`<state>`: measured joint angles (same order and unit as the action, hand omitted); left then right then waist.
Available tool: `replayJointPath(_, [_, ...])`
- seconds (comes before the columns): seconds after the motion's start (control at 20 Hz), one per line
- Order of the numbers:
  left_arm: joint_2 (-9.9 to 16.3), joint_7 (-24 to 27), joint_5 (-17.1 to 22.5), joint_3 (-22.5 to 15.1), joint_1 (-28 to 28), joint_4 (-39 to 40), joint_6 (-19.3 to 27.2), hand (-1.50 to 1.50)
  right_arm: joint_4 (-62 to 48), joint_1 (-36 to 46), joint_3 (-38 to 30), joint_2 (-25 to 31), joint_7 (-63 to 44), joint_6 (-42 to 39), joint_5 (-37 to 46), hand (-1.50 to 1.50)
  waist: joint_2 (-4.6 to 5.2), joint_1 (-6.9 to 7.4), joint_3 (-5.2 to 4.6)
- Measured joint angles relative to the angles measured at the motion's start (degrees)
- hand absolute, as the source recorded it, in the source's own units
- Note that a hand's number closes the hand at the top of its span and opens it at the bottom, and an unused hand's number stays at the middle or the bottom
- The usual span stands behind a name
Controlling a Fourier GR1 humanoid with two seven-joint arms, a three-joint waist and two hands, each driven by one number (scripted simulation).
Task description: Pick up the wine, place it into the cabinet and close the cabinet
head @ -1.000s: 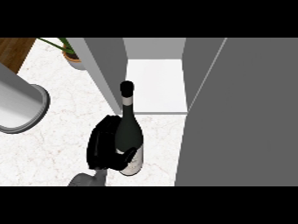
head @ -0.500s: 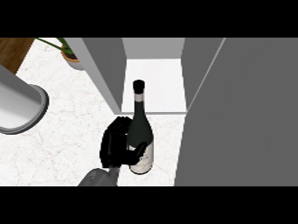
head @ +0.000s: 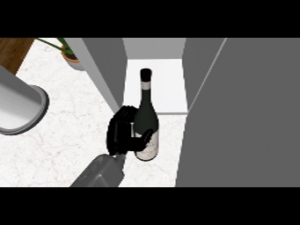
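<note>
The wine bottle (head: 146, 118) is dark green with a pale label near its base and a black cap. It stands upright just in front of the open cabinet (head: 153, 90), and its neck shows against the white shelf. My left hand (head: 119, 132) is shut on the bottle's lower body from the left, its grey forearm (head: 99, 173) rising from the lower edge. The cabinet's grey door (head: 256, 114) stands open at the right, close beside the bottle. A thick grey cylinder (head: 12, 103) shows at the left.
The counter (head: 48, 145) is white marble. A potted plant (head: 71, 55) stands at the back, left of the cabinet's grey side wall (head: 103, 66). A brown wooden surface (head: 3, 48) lies beyond the counter's far left corner.
My left hand has carried the bottle to the right and forward, toward the cabinet opening. The bottle's neck now reaches further over the white shelf. The grey cylinder at the left has stayed put.
</note>
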<state>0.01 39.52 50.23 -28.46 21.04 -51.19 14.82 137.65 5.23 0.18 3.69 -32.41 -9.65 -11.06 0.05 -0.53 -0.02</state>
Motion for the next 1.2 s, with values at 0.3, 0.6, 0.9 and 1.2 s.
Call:
replayJointPath(0.3, [0.0,1.4,4.7,-0.6,7.4,6.3,1.0,1.5,-0.1,-0.5,1.1,-0.6,1.0,-0.2,0.1,-1.5,0.06,-0.3,-0.02])
replayJointPath(0.6, [0.0,0.6,8.8,0.4,13.5,11.1,1.7,1.5,-1.2,0.8,0.9,-0.7,1.2,0.2,-0.6,-1.5,0.09,-0.31,-0.01])
replayJointPath(0.9, [-0.1,0.7,11.1,2.9,20.4,18.3,0.0,1.5,-1.5,-2.0,1.2,-1.2,4.4,-1.2,-0.9,-1.5,0.17,-0.68,-0.03])
replayJointPath(1.2, [0.0,0.0,12.8,4.8,26.6,23.1,0.9,1.5,-1.4,-1.5,2.6,-1.7,4.3,-0.4,0.5,-1.5,0.26,-0.89,-0.03])
